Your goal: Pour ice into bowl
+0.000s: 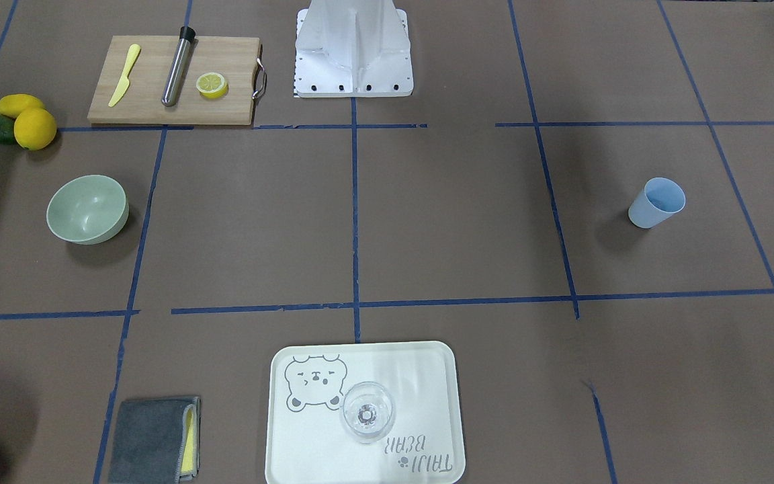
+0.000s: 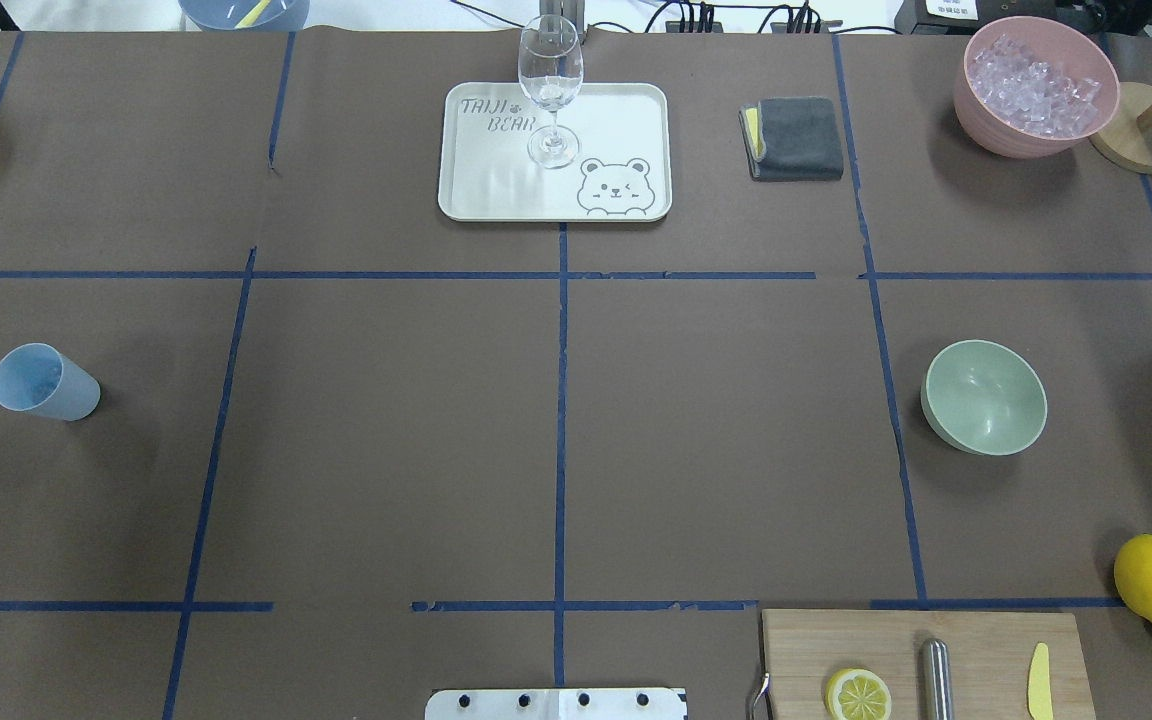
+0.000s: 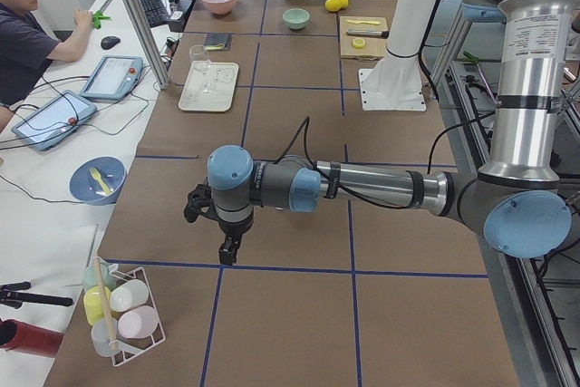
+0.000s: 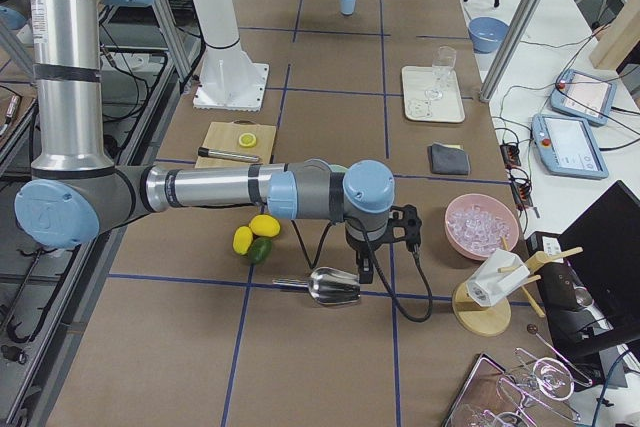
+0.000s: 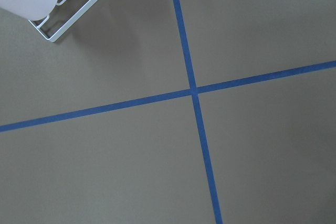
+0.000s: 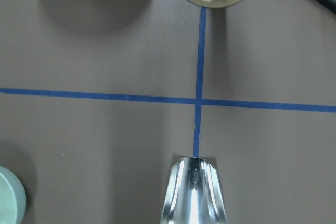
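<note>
The ice is a heap of small clear cubes in a pink container at the far right; it also shows in the exterior right view. The sage-green bowl stands empty on the right side of the table; its rim shows in the right wrist view. A shiny metal scoop lies on the table and shows in the right wrist view. My right gripper hangs just above the scoop; I cannot tell its state. My left gripper hangs over bare table at the left end; I cannot tell its state.
A blue cup stands at the left. A tray holds a wine glass. A grey cloth, a wooden stand, lemons, a cutting board and a wire cup rack are also there.
</note>
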